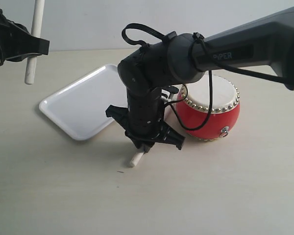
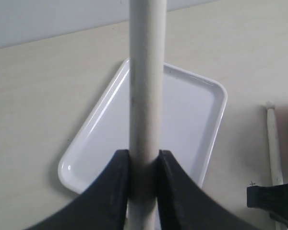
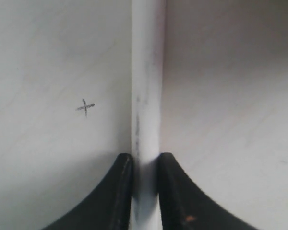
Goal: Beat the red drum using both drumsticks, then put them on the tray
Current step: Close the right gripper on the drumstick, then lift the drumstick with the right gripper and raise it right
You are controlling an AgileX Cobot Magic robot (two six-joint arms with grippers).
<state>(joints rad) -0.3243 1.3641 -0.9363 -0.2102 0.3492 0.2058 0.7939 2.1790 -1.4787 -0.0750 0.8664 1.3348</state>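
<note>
Near the middle of the tabletop [image 1: 63, 196], the right claw [image 1: 143, 147] pinched one drumstick [image 1: 136, 158], whose end touched the surface. Behind it lay the white tray [image 1: 78, 110], with the red drum [image 1: 210, 120] standing near it on the side toward the right edge. Over the far left corner, the left claw [image 1: 36, 46] pinched the other drumstick [image 1: 36, 19], upright and clear of the tabletop.

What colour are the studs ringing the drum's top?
Shiny gold studs on the red drum; clearest in the exterior view.
</note>
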